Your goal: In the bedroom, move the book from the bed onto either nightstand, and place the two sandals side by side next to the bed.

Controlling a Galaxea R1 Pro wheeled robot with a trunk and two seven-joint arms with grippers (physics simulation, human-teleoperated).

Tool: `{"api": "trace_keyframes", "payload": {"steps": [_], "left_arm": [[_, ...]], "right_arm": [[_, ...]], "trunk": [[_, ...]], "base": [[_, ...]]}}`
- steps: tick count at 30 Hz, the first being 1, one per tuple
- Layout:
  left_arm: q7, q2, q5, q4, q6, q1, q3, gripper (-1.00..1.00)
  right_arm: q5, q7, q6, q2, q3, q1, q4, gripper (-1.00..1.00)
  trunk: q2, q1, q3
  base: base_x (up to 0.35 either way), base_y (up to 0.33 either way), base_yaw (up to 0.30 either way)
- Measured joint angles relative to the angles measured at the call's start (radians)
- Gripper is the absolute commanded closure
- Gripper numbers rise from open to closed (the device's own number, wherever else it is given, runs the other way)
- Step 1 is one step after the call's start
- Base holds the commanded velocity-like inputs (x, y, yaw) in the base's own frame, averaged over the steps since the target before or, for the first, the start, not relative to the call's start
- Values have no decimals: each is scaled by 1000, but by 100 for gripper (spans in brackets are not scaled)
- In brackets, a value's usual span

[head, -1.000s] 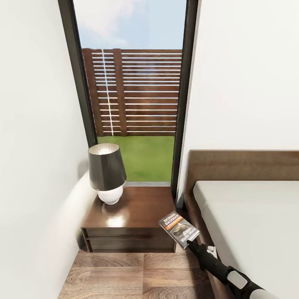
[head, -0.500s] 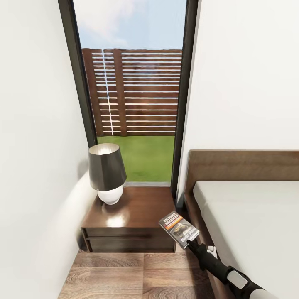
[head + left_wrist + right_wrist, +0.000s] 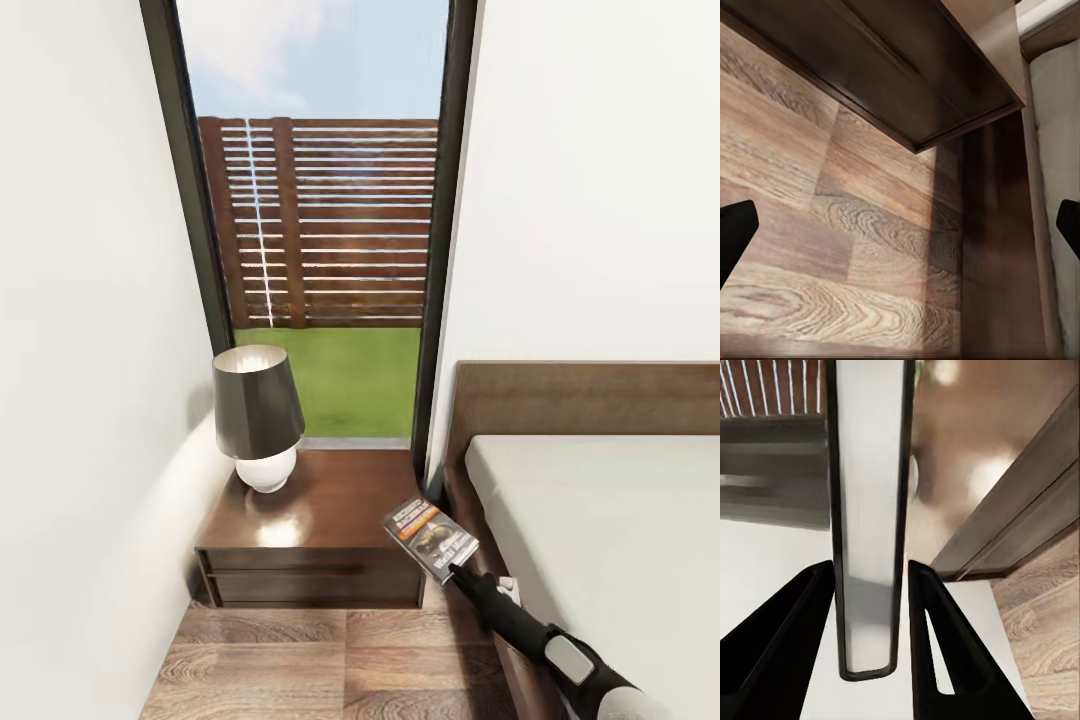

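Dark-covered book (image 3: 431, 539) is clamped in my right tool (image 3: 456, 572), over the nightstand's (image 3: 310, 520) corner; left tool (image 3: 900, 225) spread wide.

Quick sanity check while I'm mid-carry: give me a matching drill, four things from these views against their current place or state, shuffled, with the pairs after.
Things:
1. book
2. lamp
3. left gripper
4. mattress

Places or states:
A. stands on the nightstand top, toward the window
B. jaws spread wide over the wood floor, holding nothing
C. light grey, lying inside the bed frame
D. clamped in the right gripper, held by the nightstand's front corner nearest the bed

Pairs: 1-D, 2-A, 3-B, 4-C
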Motion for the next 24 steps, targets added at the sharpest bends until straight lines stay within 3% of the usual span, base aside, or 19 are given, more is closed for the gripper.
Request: {"api": "trace_keyframes", "payload": {"steps": [4, 14, 19, 24], "left_arm": [[0, 1, 0, 0, 10, 0, 0, -100], [-1, 1, -1, 0, 15, 0, 0, -100], [-2, 1, -1, -1, 16, 0, 0, -100], [-5, 6, 1, 0, 16, 0, 0, -100]], "right_arm": [[11, -20, 6, 2, 1, 0, -90, 100], [9, -121, 114, 7, 55, 0, -265, 100], [10, -167, 184, 12, 61, 2, -314, 100], [5, -255, 238, 27, 64, -7, -328, 100]], "trunk": [[0, 0, 0], [0, 0, 0], [0, 0, 0], [0, 0, 0]], "base": [[0, 0, 0], [0, 0, 0], [0, 0, 0], [0, 0, 0]]}}
